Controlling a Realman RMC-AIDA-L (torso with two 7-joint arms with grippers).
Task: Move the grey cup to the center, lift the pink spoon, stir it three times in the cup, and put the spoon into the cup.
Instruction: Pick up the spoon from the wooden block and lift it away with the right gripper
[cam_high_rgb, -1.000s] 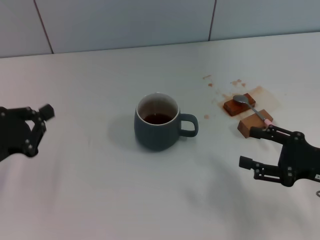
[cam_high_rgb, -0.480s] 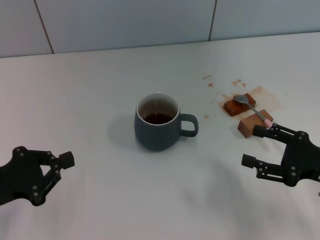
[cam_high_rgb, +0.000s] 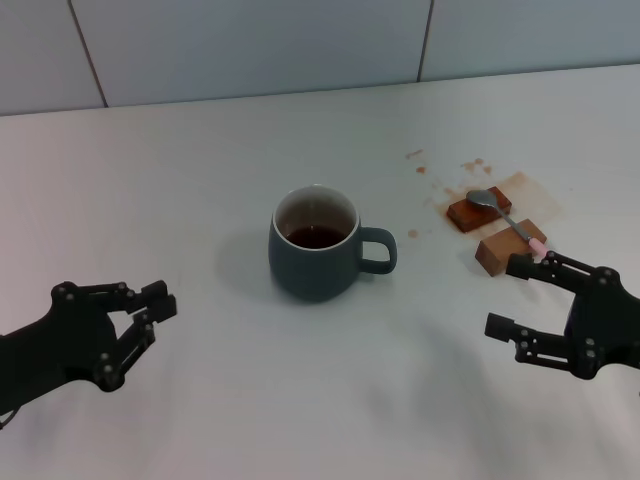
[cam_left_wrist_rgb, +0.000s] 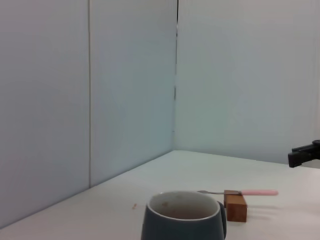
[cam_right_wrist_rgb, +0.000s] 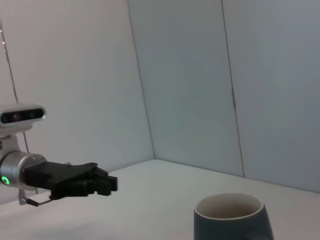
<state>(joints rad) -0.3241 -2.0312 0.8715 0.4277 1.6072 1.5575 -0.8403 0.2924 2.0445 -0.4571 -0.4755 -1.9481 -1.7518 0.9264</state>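
The grey cup (cam_high_rgb: 314, 246) stands upright mid-table, handle toward the right, with dark liquid inside. It also shows in the left wrist view (cam_left_wrist_rgb: 182, 219) and the right wrist view (cam_right_wrist_rgb: 233, 218). The pink spoon (cam_high_rgb: 507, 217) lies across two brown wooden blocks, right of the cup; it also shows in the left wrist view (cam_left_wrist_rgb: 242, 192). My right gripper (cam_high_rgb: 508, 296) is open and empty, just in front of the spoon's pink handle end. My left gripper (cam_high_rgb: 152, 310) is shut and empty, low at the front left, well apart from the cup; it also shows in the right wrist view (cam_right_wrist_rgb: 102, 184).
Two brown wooden blocks (cam_high_rgb: 478, 211) (cam_high_rgb: 505, 248) sit on a brown spill stain (cam_high_rgb: 520, 192) with small splashes toward the wall. A tiled wall (cam_high_rgb: 250, 45) runs behind the white table (cam_high_rgb: 300, 400).
My left gripper has moved down from the far left and in toward the front centre. My right gripper has risen slightly. The cup and spoon have not moved.
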